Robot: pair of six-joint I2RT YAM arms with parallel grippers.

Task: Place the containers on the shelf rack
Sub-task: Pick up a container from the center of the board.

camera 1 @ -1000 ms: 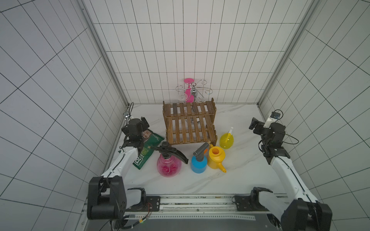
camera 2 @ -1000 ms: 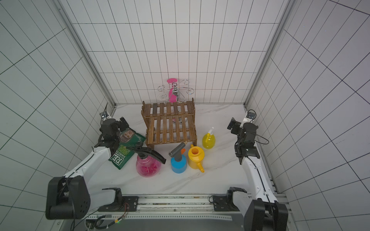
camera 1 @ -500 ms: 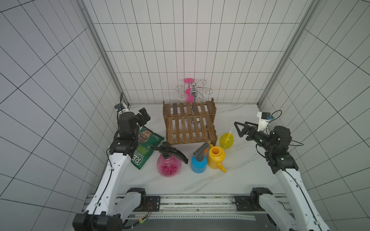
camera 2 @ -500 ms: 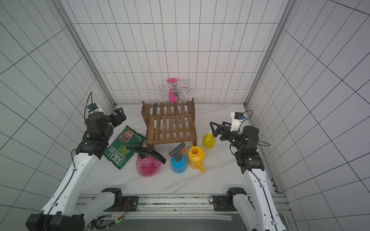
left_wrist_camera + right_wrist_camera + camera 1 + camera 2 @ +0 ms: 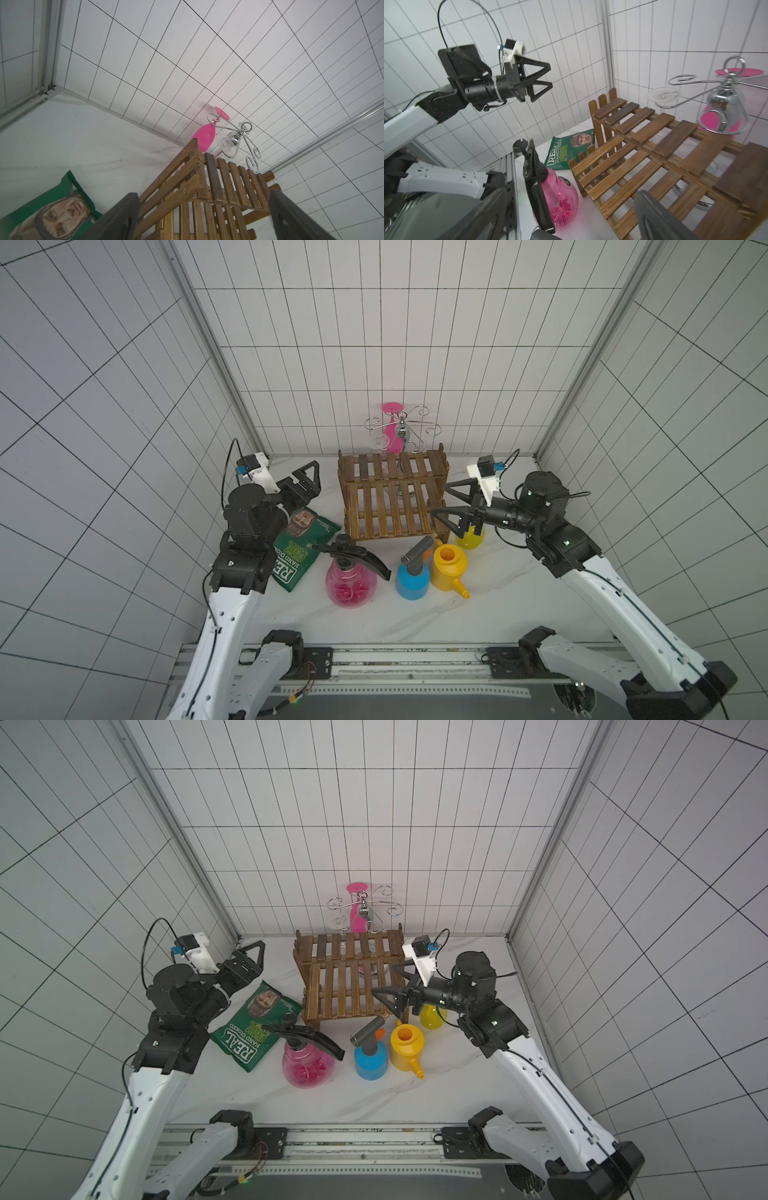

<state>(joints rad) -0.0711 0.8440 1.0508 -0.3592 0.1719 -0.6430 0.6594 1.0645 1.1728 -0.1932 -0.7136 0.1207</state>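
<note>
All four containers stand on the white table point(image 5: 498, 605) in front of the wooden shelf rack point(image 5: 392, 497), none on it yet. They are the pink sprayer point(image 5: 351, 583) with its black handle, the blue sprayer point(image 5: 411, 580) close against the yellow watering can point(image 5: 448, 568), and the yellow trigger bottle point(image 5: 469, 537) by the rack's front right leg. The left gripper point(image 5: 312, 479) hovers spread and empty between the rack and the green chip bag point(image 5: 303, 549). The right gripper point(image 5: 440, 498), jaws likewise wide and empty, hangs above the rack's right front edge. This looks like a first reach: the right arm would do well to descend onto the blue sprayer's head, clear of the rack leg and watering can, and lift it upright. Both top views half hide the trigger bottle behind the right gripper, and neither wrist view shows it. The right wrist view shows the left gripper's jaws side-on and the rack's two bare tiers, while the left wrist view shows the chrome wire stand point(image 5: 239, 135) with its hanging pink glass point(image 5: 204, 137).
</note>
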